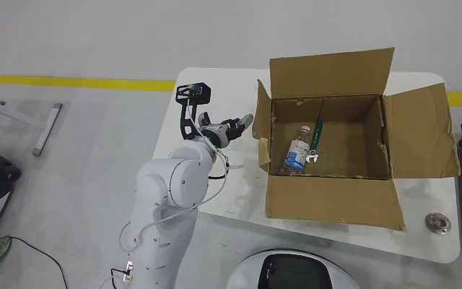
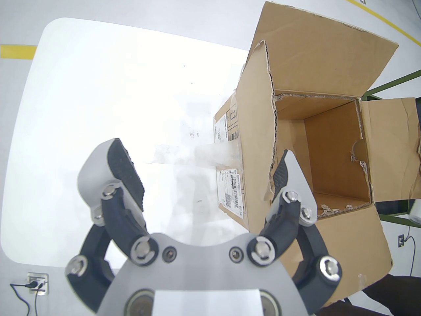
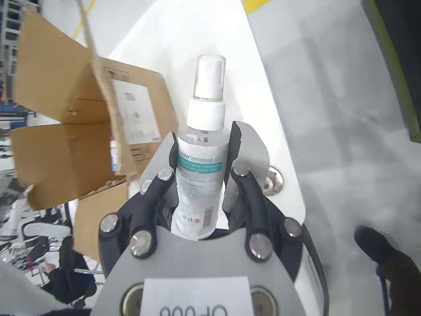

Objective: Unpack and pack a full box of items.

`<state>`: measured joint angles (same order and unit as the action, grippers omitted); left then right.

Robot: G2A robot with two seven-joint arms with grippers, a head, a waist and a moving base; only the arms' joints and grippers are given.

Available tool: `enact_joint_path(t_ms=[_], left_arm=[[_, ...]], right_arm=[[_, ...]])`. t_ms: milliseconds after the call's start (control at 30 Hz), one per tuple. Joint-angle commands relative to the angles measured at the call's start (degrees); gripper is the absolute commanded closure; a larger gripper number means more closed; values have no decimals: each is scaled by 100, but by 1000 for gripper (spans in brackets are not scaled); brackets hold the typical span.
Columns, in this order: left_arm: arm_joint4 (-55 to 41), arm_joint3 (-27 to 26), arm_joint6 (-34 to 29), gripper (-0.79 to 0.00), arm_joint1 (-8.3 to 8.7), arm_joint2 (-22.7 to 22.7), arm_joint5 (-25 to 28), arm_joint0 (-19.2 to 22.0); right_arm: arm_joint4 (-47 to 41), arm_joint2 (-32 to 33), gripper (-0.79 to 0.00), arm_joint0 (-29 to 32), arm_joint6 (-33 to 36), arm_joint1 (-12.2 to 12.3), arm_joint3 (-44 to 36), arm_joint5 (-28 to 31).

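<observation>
Cannot see the base of the bottle (image 3: 199, 172), sunk deep between the right fingers (image 3: 250, 156). Cannot make out the blurred flap of the box (image 3: 49, 67) beside them. Cannot see most of the box floor beyond the left fingers (image 2: 126, 169), behind its near wall. Cannot name the tiny green-handled tool (image 1: 317, 135) inside.

The box (image 1: 332, 199) sits on the table (image 1: 224, 101), holding a bottle (image 1: 297, 153) and, just beside it, perhaps a wrench (image 1: 315, 144).
</observation>
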<state>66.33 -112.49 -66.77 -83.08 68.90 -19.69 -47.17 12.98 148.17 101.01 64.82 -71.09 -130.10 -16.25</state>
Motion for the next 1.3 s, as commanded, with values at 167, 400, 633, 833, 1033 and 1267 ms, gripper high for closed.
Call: enact_joint_path(t_ms=[167, 400, 633, 833, 1033, 1267], left_arm=[[0, 0, 0, -785, 0, 0, 0, 0], [0, 0, 0, -785, 0, 0, 0, 0], [0, 0, 0, -785, 0, 0, 0, 0], [0, 0, 0, -785, 0, 0, 0, 0], [0, 0, 0, -785, 0, 0, 0, 0], [0, 0, 0, -785, 0, 0, 0, 0]], right_arm=[[-1428, 592, 0, -221, 270, 127, -233, 537], [-1767, 117, 0, -442, 498, 351, -455, 834], [-651, -1549, 0, -1196, 466, 702, -455, 702], [1120, -3300, 0, -1870, 136, 898, -455, -65], [3514, -5176, 0, -2550, -21, 992, -16, -882], [5210, -6752, 0, -3639, 209, 933, 1000, -1655]])
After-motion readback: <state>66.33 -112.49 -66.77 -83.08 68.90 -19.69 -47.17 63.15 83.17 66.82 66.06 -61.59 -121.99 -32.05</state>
